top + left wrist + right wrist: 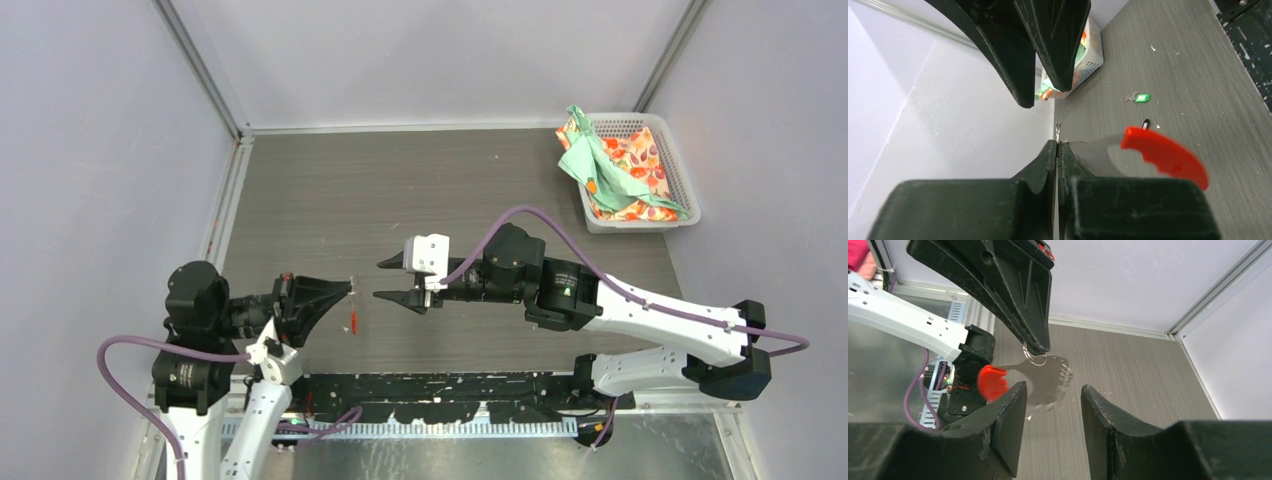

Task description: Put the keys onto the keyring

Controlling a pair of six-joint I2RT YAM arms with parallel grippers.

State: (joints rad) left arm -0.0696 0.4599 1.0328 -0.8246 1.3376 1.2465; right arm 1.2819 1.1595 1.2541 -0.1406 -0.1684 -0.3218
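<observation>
Left gripper [1056, 146]: clamped on keyring [1163, 155], red tab dangling.
Right gripper [386, 281]: jaws apart, just right of keyring.
Green-tagged key [1138, 97]: on table.

Grey keyring [1045, 377], thin wire loop with toothed silver plate and red plastic tab, hangs off the table, loop pinched in left gripper [1057, 142]; green-tagged key [1137, 97] lies flat on table, black-tagged key [1146, 122] near it, barely visible.
</observation>
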